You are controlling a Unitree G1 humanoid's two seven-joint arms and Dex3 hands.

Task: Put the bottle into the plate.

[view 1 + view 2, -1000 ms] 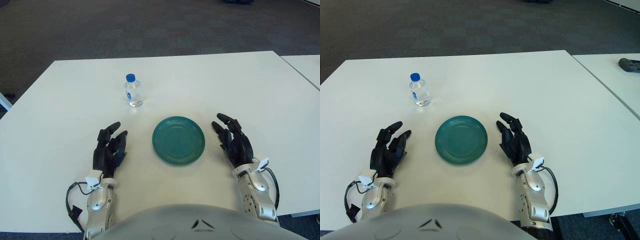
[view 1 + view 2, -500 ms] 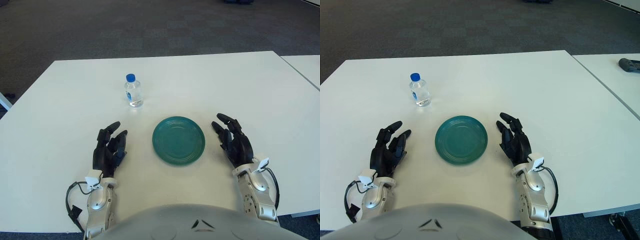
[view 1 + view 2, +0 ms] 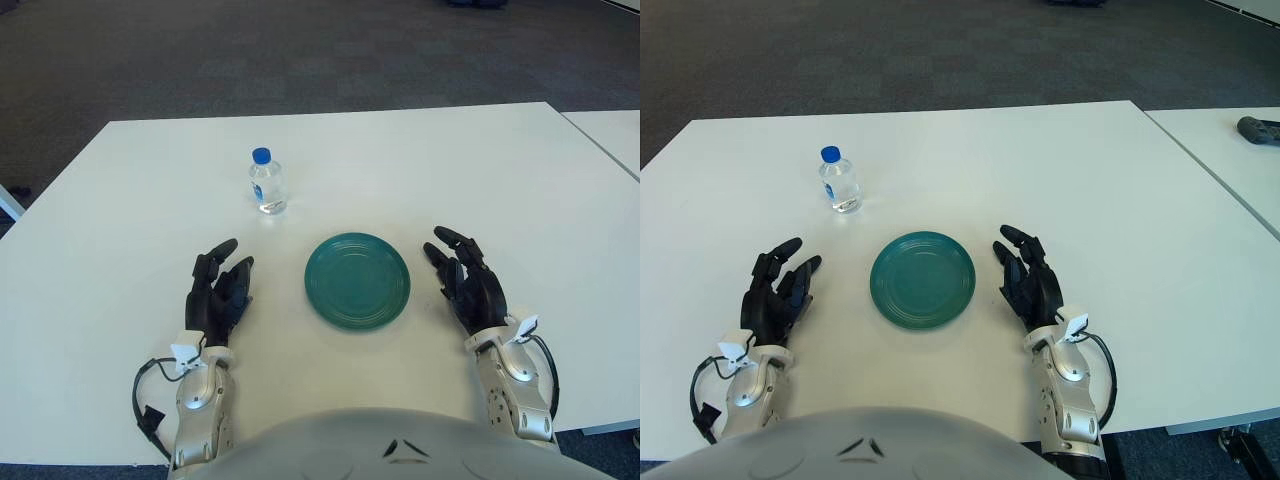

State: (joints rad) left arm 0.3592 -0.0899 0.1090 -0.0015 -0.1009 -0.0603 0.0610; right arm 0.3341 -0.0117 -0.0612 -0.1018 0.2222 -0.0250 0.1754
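Tabletop, white and rectangular, is carrying the two task objects and is filling most of both eye views. Bottle, small and clear with a blue cap, is standing upright toward the far edge of the tabletop, left of centre, well apart from both hands. Plate, round and teal, is lying flat nearer the near edge, close to the middle of the tabletop's width, with nothing on it; the bottle is sitting beyond it and to its left, apart from its rim.

Left robot hand is showing beside the plate on its left, near the near edge of the tabletop, with its dark fingers extended and slightly spread, pointing toward the far edge and gripping nothing. Right robot hand is showing beside the plate on its right, at much the same depth, its fingers likewise extended, relaxed and holding nothing. Whether either palm is touching the surface cannot be told. Silver forearms with cabling are reaching in from the near edge, above the rounded grey top of the robot body.

Second white table is standing just beyond the right edge, carrying a dark object at its far side. Dark carpet is covering the floor beyond the far edge.
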